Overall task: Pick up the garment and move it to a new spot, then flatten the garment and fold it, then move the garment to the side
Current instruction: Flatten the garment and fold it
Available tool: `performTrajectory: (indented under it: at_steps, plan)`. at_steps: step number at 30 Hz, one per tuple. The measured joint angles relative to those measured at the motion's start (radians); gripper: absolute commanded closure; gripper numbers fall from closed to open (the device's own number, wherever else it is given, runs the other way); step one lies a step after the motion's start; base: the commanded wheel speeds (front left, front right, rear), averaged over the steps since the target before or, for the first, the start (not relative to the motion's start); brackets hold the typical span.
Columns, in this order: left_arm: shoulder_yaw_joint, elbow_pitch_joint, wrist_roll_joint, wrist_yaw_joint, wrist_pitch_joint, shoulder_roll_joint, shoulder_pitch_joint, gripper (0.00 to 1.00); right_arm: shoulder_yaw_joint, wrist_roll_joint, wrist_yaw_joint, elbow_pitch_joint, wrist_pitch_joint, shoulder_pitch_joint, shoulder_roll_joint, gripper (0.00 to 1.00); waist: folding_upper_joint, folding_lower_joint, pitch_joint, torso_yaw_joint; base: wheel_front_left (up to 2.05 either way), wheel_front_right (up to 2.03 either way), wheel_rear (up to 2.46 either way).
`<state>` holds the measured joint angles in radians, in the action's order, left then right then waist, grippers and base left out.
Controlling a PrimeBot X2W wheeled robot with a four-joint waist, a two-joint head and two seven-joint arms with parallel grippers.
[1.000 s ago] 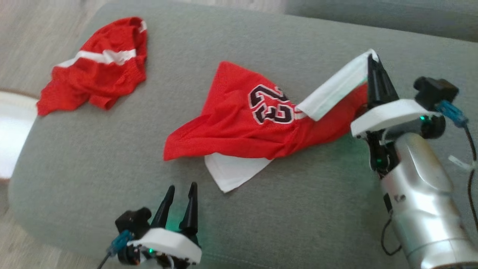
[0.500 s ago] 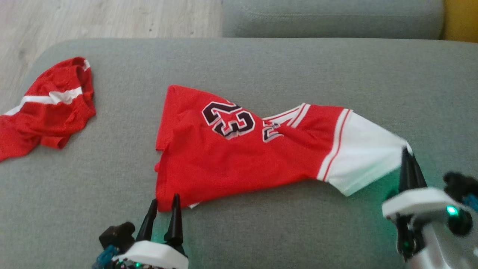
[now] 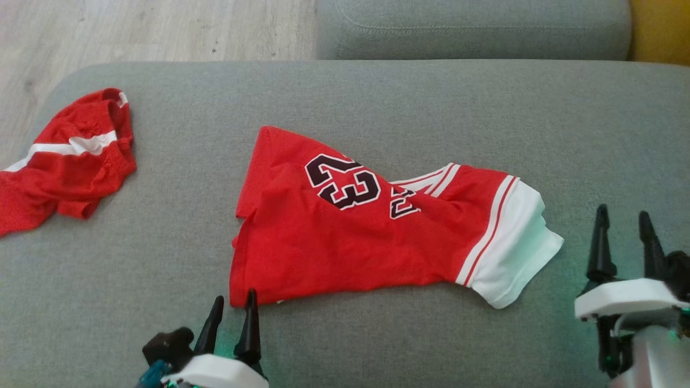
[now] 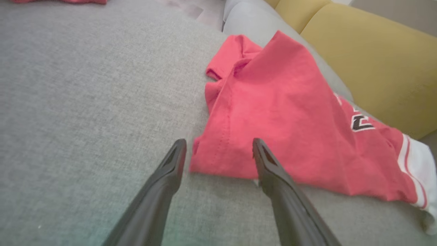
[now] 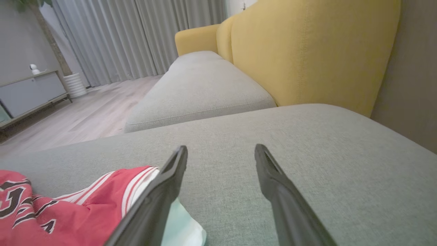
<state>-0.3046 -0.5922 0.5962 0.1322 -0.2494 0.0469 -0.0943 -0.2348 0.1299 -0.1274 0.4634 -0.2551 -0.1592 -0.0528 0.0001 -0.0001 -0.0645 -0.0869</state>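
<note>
Currently both grippers are at the near edge of the grey seat cushion (image 3: pixel 135 280), the left one low, the right one higher.

Left gripper (image 3: pixel 234 297): jaws apart, nothing held. Its tips are at the near left corner of the jersey (image 3: pixel 366 237). In the left wrist view the red hem corner lies between the two fingers; whether they touch the cloth cannot be told.

Right gripper (image 3: pixel 623 211): jaws wide apart, empty, towards the cushion's near right corner. It is just to the right of the jersey's white band and not touching it. In the right wrist view, bare cushion fabric lies between the fingers.

Jersey: red, black "23" with white outline, white band with red stripes at its right end. It lies mid-cushion, long axis left to right, mostly spread, with folds near the number.

A red garment (image 3: pixel 70 156) with a white stripe lies bunched at the cushion's left edge, well apart from the jersey.

Beyond the far edge are a second grey cushion (image 3: pixel 474 32), wood floor (image 3: pixel 161 27) far left, and a yellow backrest (image 3: pixel 660 27) far right.
</note>
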Motion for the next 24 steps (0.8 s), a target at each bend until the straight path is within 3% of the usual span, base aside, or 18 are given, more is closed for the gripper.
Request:
performTrajectory:
  at_steps: [15, 16, 17, 19, 24]
  plan:
    - [0.056, -0.126, -0.002, -0.010, -0.009, 0.000, -0.056, 0.00, 0.111, 0.027, 0.000, -0.031, 0.000, 0.028, 0.009, 0.00, 0.0000, 0.0001, -0.048, 0.053, 0.00, 0.00, 0.00]
    - [0.051, -0.138, -0.002, -0.009, -0.014, 0.000, -0.062, 0.11, 0.113, 0.027, 0.000, -0.031, 0.000, 0.028, 0.009, 0.00, 0.0000, 0.0001, -0.050, 0.054, 0.00, 0.00, 0.00]
    - [0.048, -0.146, 0.002, -0.009, -0.016, 0.000, -0.067, 0.58, 0.115, 0.028, 0.000, -0.031, 0.000, 0.028, 0.009, 0.00, 0.0000, 0.0000, -0.051, 0.055, 0.00, 0.00, 0.00]
    - [0.043, -0.159, 0.013, -0.009, -0.016, 0.002, -0.072, 1.00, 0.122, 0.029, 0.000, -0.032, 0.000, 0.027, 0.009, 0.00, 0.0000, 0.0001, -0.055, 0.057, 0.00, 0.00, 0.00]
    - [0.007, -0.187, 0.040, -0.009, -0.021, 0.005, -0.091, 1.00, 0.125, 0.039, 0.000, -0.032, 0.000, 0.026, 0.009, 0.00, 0.0000, 0.0001, -0.060, 0.051, 0.00, 0.00, 0.00]
